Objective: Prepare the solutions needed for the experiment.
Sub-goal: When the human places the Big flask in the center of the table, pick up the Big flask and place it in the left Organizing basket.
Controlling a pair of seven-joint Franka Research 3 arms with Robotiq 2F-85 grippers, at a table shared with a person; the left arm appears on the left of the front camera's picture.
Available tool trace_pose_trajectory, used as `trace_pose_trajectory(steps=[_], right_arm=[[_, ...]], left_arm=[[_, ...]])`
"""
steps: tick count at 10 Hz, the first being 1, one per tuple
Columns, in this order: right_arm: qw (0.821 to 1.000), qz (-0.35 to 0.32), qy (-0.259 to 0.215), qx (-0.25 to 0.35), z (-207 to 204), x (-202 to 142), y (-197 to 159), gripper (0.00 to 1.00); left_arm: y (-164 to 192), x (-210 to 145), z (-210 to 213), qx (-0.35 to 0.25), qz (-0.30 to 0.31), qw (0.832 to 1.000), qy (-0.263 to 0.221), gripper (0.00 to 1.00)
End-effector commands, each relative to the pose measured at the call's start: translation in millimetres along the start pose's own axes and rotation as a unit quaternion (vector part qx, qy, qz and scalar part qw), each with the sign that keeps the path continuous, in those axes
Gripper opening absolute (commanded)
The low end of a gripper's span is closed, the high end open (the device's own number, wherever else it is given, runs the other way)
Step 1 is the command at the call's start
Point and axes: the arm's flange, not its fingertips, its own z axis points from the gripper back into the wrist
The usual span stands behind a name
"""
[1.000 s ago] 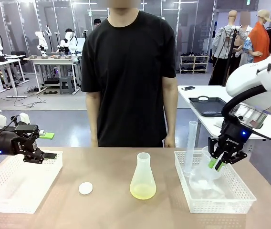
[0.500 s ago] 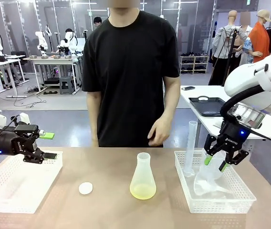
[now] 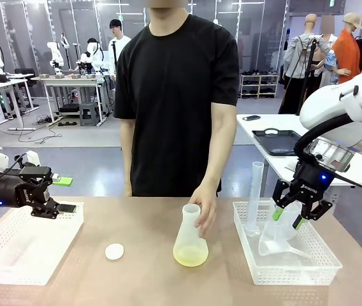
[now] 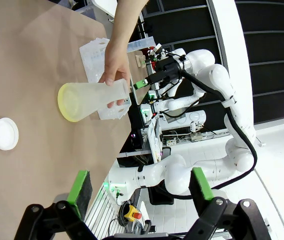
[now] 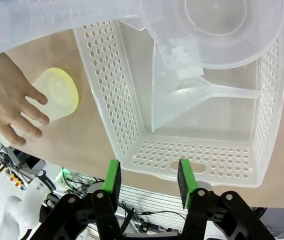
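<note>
The pale yellow liquid sat as a thin layer in the bottom of a frosted, cone-shaped flask mid-worktop. The person's hand was on the flask's neck. A little round white cap lay nearby. The right tool hung open and empty over a clear plastic funnel in a holey white basket. The left tool was wide open too, gripping nothing, at the edge of another basket.

The person is wearing a black short-sleeved T-shirt. The right arm is showing smooth white shells. The left gripper and right gripper are showing black bodies, wearing green pads, with blue lights glowing.
</note>
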Motion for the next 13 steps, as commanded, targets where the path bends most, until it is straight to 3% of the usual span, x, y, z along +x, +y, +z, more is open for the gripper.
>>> trace_pose_trajectory(steps=[1,7,9,11,13], right_arm=[[1.0,0.003,0.0,0.001,0.5,-0.3,0.2,0.58],[1.0,0.0,0.0,0.0,0.0,0.0,0.0,0.59],[0.994,0.001,-0.039,0.098,19.8,-25.5,-3.7,0.59],[0.985,-0.011,-0.046,0.166,38.3,-38.8,-14.4,0.59],[0.96,-0.019,-0.06,0.272,47.0,-42.0,-24.4,0.59]], left_arm=[[-1.6,0.6,0.1,-0.003,-0.006,1.0,-0.001,1.0],[-1.6,0.6,0.1,-0.003,-0.006,1.0,-0.001,1.0],[-1.6,0.6,0.1,-0.003,-0.006,1.0,-0.001,1.0],[-1.6,0.6,0.1,-0.003,-0.006,1.0,-0.001,1.0],[-1.6,0.6,0.1,-0.003,-0.006,1.0,-0.001,1.0]])
